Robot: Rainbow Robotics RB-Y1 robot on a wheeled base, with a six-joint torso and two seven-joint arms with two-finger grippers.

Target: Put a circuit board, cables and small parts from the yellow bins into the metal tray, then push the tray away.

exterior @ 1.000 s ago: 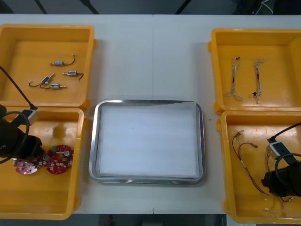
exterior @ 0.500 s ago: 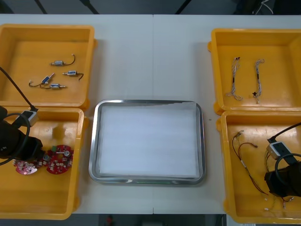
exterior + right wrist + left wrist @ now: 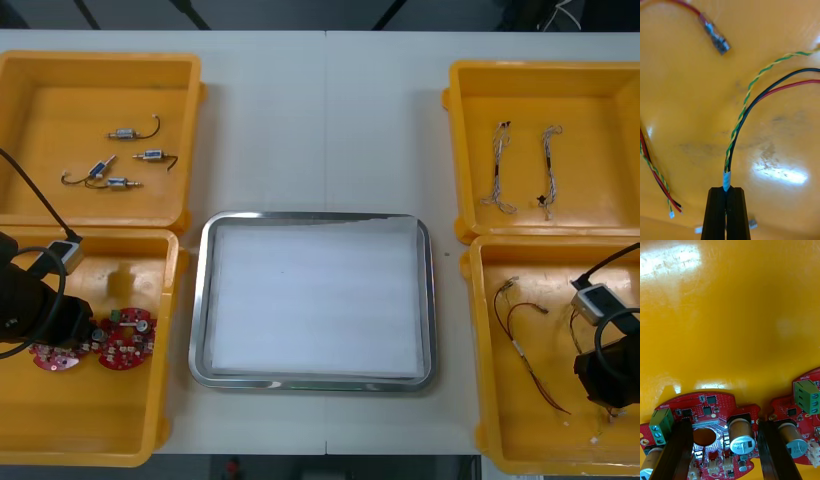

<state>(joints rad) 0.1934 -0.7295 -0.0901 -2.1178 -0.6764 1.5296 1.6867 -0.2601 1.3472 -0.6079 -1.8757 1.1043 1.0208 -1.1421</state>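
Two round red circuit boards (image 3: 125, 340) lie in the near left yellow bin (image 3: 150, 440). My left gripper (image 3: 82, 338) hangs low over them. In the left wrist view it (image 3: 726, 450) stands open, with one board (image 3: 711, 408) between the fingers (image 3: 677, 453) and the other board (image 3: 805, 416) just beside it. My right gripper (image 3: 605, 390) is down in the near right bin (image 3: 480, 350). In the right wrist view it (image 3: 727, 198) is shut on the white-taped middle of a cable bundle (image 3: 752, 97): twisted green-yellow, black and red wires. The metal tray (image 3: 315, 217), white inside, sits between the bins.
The far left bin (image 3: 195, 120) holds several small metal parts (image 3: 120, 160). Two twisted cables (image 3: 520, 170) lie in the far right bin (image 3: 455, 150). More loose cables (image 3: 520, 340) lie in the near right bin, some close by the held bundle (image 3: 658, 176).
My right gripper has shut on the cable bundle's middle and shifted slightly right. The left arm has edged a little toward the near edge over the boards.
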